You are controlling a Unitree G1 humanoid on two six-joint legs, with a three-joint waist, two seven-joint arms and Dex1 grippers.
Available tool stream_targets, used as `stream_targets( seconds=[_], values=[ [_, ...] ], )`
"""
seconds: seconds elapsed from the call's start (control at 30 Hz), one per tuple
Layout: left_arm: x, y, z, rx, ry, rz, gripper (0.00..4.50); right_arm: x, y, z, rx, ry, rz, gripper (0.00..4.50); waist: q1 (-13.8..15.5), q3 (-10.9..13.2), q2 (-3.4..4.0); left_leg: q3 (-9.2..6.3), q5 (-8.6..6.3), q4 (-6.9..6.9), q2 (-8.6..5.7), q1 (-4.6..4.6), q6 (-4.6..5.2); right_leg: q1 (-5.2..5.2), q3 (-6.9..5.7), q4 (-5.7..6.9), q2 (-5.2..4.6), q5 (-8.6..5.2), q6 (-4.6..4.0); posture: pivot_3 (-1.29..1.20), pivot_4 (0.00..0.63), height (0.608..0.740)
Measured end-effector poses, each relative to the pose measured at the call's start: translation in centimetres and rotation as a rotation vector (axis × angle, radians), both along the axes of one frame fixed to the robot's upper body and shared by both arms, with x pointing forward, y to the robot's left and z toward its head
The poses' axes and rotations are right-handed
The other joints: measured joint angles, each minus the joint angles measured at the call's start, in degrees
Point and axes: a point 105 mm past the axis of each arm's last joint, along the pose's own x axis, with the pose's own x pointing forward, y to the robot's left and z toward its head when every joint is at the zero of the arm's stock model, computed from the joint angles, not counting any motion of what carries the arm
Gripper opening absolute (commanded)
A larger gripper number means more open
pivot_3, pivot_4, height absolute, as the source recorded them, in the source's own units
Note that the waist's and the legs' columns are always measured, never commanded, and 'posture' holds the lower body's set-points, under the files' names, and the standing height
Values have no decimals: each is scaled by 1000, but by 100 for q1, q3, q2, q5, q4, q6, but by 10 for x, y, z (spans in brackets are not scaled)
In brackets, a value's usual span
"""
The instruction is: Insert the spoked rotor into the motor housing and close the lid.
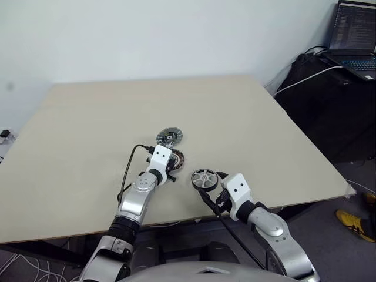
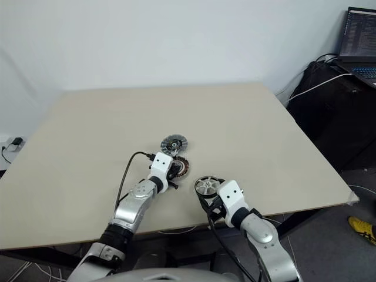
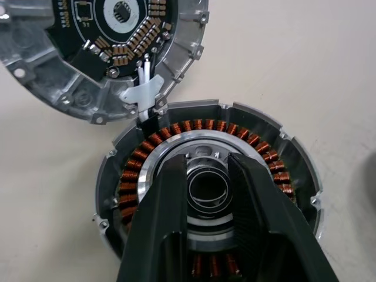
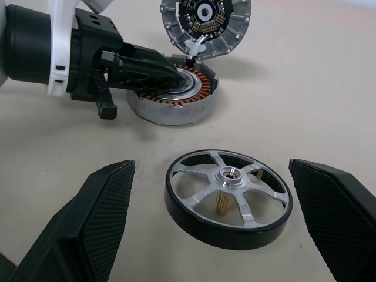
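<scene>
The broad, pale beige wooden table [image 1: 247,129] bears three small motor parts near its near edge. The left gripper [image 4: 167,77], two black fingers on a white wrist block, reaches over the motor housing [image 3: 205,194], a round silver puck ringed with coppery-brown windings. Its fingers [image 3: 167,194] stand only a narrow gap apart, their tips over the housing's silvery centre ring; whether they touch that ring or grip any part of the housing cannot be told. In the head views the housing [image 2: 179,166] lies at about 3 o'clock from the left wrist.

The right gripper [image 4: 226,205] has its two black textured fingers spread wide, and the spoked rotor [image 4: 228,197], a round wheel with a dark outer ring and silvery spokes to a central hub, lies flat on the table between them, clear of both. In the head views the rotor [image 1: 204,178] sits at about 10 o'clock from the right wrist.

The lid [image 4: 205,26], a silver-grey round metal disc with a dark circuit board on its upturned face, lies touching the housing's far rim, at 12 o'clock from it.
</scene>
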Motion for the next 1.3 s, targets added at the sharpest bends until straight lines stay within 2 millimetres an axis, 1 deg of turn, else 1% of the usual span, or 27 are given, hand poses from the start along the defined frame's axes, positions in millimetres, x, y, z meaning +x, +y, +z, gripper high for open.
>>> stream_targets(
  seconds=[0.13,0.2,0.27,0.4,0.43,0.5,0.6,0.63,0.7,0.73,0.8,0.9,0.93,0.97,1.07,1.1,1.27,1.3],
  values=[
    [2,0,0,-1,-3,0,686,0,0,0,0,0,0,4500,-2,0,0,0,0,1,0,0,0,0,0,1,0,0,0,0,0,740],
    [2,-1,0,-3,-2,1,1432,0,0,0,0,0,0,4500,-1,0,0,0,0,1,0,0,0,0,0,1,0,0,0,0,0,740],
    [2,0,0,-4,-1,3,2015,0,0,0,-1,0,0,4500,-2,0,0,0,0,1,0,0,0,0,0,1,0,0,0,0,0,740],
    [2,3,1,-7,-7,14,3359,0,0,0,-2,-1,1,4500,-2,0,-1,0,0,1,0,0,0,0,0,1,0,0,0,0,0,740],
    [1,3,2,-12,-13,15,3359,0,-1,0,-2,-1,2,4500,-2,0,0,0,0,1,0,0,0,0,0,1,0,0,0,0,0,740],
    [-5,2,12,-56,-54,4,3359,-1,-1,0,-3,-2,2,4500,-9,0,-1,1,0,0,1,-1,0,-1,2,-1,-1,0,0,0,0,740],
    [-16,0,33,-141,-127,-25,3359,-1,-1,0,-3,-5,5,4500,-8,1,-2,1,0,0,1,-3,0,-3,2,-1,-3,0,-1,0,0,740],
    [-19,1,41,-163,-150,-28,2945,-1,-1,0,-1,-6,8,4500,-8,1,-2,0,0,1,1,-3,0,-3,2,0,-3,0,-1,0,0,740],
    [-26,7,50,-186,-182,-25,2474,0,-1,1,3,-8,7,4500,-9,-1,2,0,0,1,2,0,0,-1,3,1,-3,0,0,0,0,740],
    [-32,13,53,-192,-192,-13,2072,1,0,2,11,-10,10,4500,-13,-2,3,0,0,0,3,1,0,-2,3,3,-3,0,0,0,0,740],
    [-40,24,51,-187,-185,9,1416,4,3,5,34,-17,13,4500,-16,-2,4,0,0,0,4,3,0,-1,2,7,-2,0,0,0,0,740],
    [-53,41,44,-184,-159,58,431,11,7,13,52,-35,25,3893,-14,-1,4,0,0,0,4,4,0,-2,3,7,-3,0,0,0,0,740],
    [-57,46,43,-193,-155,75,81,13,9,14,55,-35,32,3561,-13,0,4,0,0,0,4,4,-1,-2,3,6,-4,0,0,0,0,740],
    [-63,52,41,-208,-154,97,0,16,11,16,59,-31,40,3237,-13,0,5,0,0,0,4,4,-1,-2,3,6,-7,0,-1,0,0,740],
    [-75,64,43,-240,-174,135,0,23,20,19,59,-14,59,2196,-10,3,5,0,-1,-2,5,2,-1,-4,4,2,-13,0,-1,0,0,740],
    [-78,66,43,-238,-183,139,0,26,24,20,58,-11,68,1946,-9,4,5,0,-1,-3,4,1,-1,-4,3,2,-14,0,-1,0,0,740],
    [-95,68,42,-195,-229,121,0,40,50,20,22,26,139,250,-14,7,12,3,-1,-7,5,1,-1,-7,4,0,-12,0,-1,0,0,740],
    [-97,67,42,-190,-237,118,0,43,55,19,13,38,147,20,-12,7,11,3,-1,-7,5,0,-1,-8,3,0,-12,0,-1,0,0,740]
  ],
)
